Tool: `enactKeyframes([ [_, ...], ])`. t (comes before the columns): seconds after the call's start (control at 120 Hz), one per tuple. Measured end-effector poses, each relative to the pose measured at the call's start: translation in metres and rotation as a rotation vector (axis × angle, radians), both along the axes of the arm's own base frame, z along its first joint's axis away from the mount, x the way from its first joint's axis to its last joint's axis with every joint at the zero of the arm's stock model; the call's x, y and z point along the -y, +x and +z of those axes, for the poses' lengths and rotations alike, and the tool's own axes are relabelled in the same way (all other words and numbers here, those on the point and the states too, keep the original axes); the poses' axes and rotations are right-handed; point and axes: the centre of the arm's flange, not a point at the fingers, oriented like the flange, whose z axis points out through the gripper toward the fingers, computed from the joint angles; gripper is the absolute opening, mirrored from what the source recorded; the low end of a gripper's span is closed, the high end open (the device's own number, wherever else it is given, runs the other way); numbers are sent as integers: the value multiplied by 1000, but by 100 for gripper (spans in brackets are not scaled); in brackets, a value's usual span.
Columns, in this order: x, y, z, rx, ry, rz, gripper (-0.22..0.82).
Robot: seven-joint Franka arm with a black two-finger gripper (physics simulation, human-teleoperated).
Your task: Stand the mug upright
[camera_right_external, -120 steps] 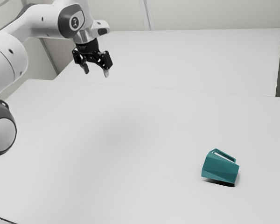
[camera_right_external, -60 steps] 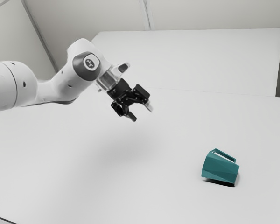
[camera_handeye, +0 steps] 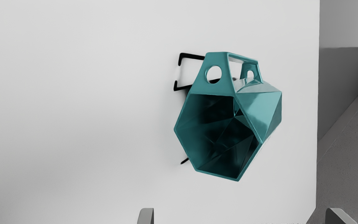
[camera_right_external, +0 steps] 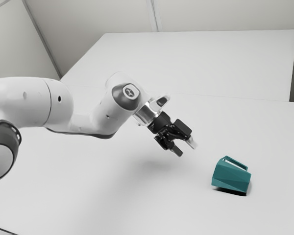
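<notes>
One mug down on its side, and the tool is swooping in!

Here it comes: the tool point(camera_right_external: 186, 149) has swept from the upper left of the exterior view, down across the frame, and now it hangs just right of centre. The teal mug point(camera_right_external: 231, 175) hasn't budged, lying at the lower right of that frame on the pale worktop point(camera_right_external: 112, 196), its handle point(camera_handeye: 224, 62) raised and its mouth point(camera_handeye: 218, 137) facing the tool. So the gap has shrunk, but uprighting that mug is still to be done; this looks like the approach.

And the tool? Wide open! Two fingertips stand well apart, nothing between them, touching neither mug nor worktop. The mug sits beyond their reach, down and to the right in the exterior view.

Next, I'd say, a little further in, a firm hold on the wall or handle, then a turn to bring the mouth up. Careful: a clumsy nudge could roll it.
</notes>
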Motion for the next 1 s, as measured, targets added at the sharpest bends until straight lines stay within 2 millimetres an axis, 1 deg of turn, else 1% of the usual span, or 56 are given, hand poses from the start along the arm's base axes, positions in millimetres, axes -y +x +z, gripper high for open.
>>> enactKeyframes([
  [0.208, 20, -1, -38, 19, -53, -37, 60],
  [0.333, 38, -2, -50, 41, -91, -57, 60],
  [0.417, 48, -5, -52, 57, -122, -58, 60],
  [0.7, 72, -13, -47, 105, -196, -72, 60],
  [0.892, 80, -17, -50, 124, -217, -89, 60],
  [1.0, 81, -18, -57, 125, -225, -88, 60],
])
